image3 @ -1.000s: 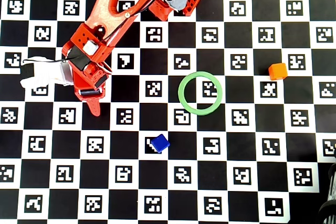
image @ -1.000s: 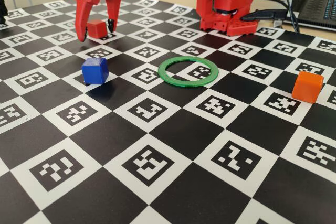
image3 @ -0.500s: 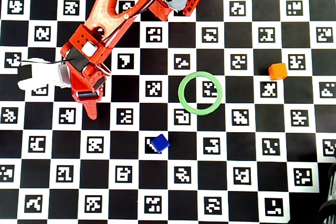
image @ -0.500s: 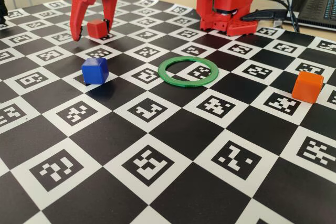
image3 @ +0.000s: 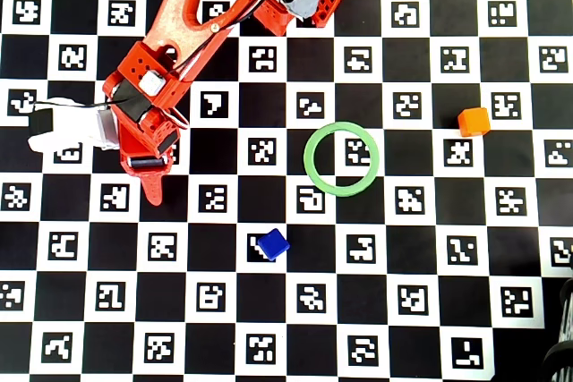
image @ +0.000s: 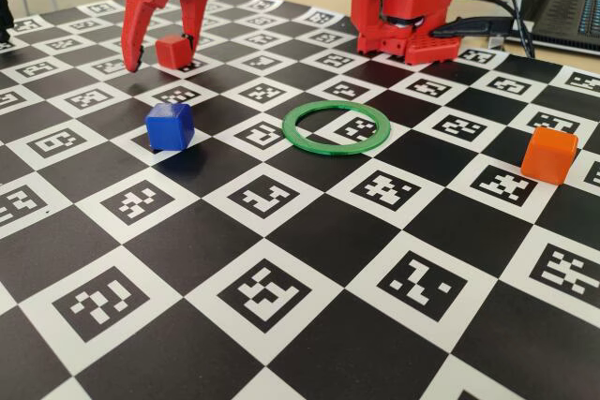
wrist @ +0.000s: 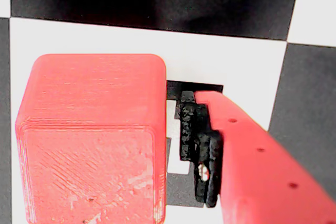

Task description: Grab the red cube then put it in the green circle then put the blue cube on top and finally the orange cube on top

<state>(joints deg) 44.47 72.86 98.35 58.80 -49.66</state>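
The red cube [image: 173, 51] rests on the board at the far left, between the two fingers of my open gripper [image: 161, 57]. In the wrist view the red cube [wrist: 92, 140] fills the left half. A thin gap separates it from the black pad [wrist: 195, 129] of the right finger, and the other finger is out of frame. From overhead my arm [image3: 183, 24] hides the red cube. The green circle [image: 289, 126] [image3: 308, 159] lies flat with nothing inside. The blue cube [image: 170, 125] [image3: 272, 243] sits to its left in the fixed view. The orange cube [image: 548, 155] [image3: 474, 121] sits far right.
The checkered marker board [image: 281, 316] covers the table. The arm's red base [image: 403, 7] stands at the back, with cables and a laptop [image: 567, 2] at the back right. A white camera mount [image3: 67, 127] sticks out from the wrist.
The gripper has shifted a little to the left in both the fixed and overhead views, still straddling the red cube. No cube has moved.
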